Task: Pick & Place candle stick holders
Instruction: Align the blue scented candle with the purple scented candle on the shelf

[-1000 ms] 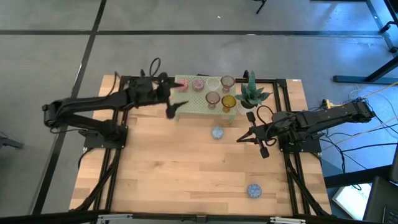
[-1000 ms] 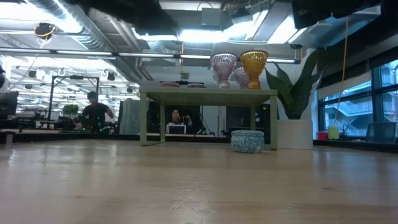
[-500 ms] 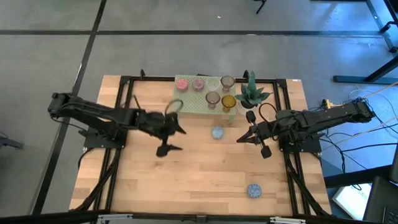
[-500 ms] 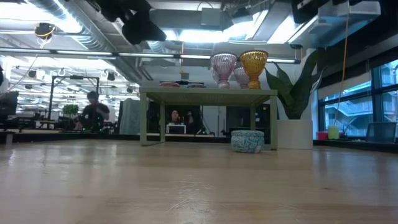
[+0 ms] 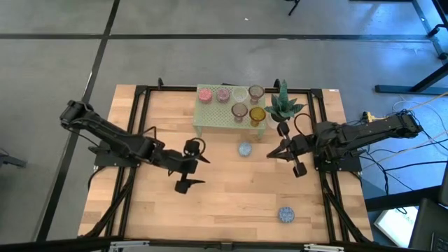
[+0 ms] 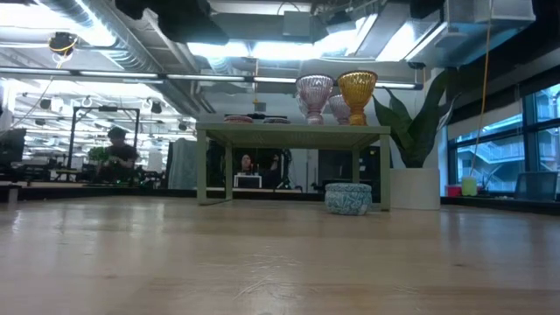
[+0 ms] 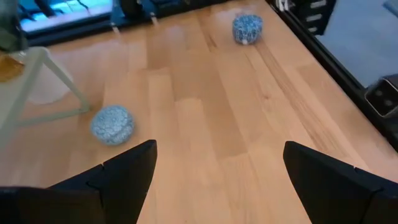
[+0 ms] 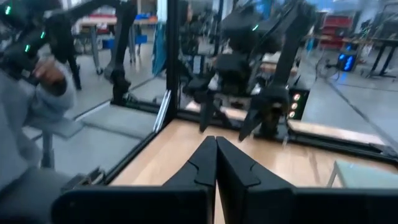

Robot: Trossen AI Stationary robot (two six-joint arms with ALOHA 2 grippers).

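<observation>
Six candle stick holders stand on the pale green stand (image 5: 210,117) at the table's far edge: two pink (image 5: 204,94), one clear (image 5: 239,93), two mauve (image 5: 255,92) and one amber (image 5: 257,115). One blue holder (image 5: 244,149) rests on its base on the table in front of the stand, also in the left wrist view (image 7: 112,123). Another blue holder (image 5: 285,214) stands near the front right. My left gripper (image 5: 199,170) is open and empty left of the nearer blue holder, its fingers (image 7: 127,168) apart. My right gripper (image 5: 271,155) is shut and empty right of that holder.
A spiky green potted plant (image 5: 283,105) stands right of the stand. In the low view the stand (image 6: 293,131) carries the mauve (image 6: 315,90) and amber (image 6: 357,87) holders above the blue one (image 6: 348,198). Black frame rails (image 5: 140,140) run along the table's sides.
My left gripper has swung from over the stand at the far edge toward the near edge, to the middle of the table left of the blue holder. The holders have not moved.
</observation>
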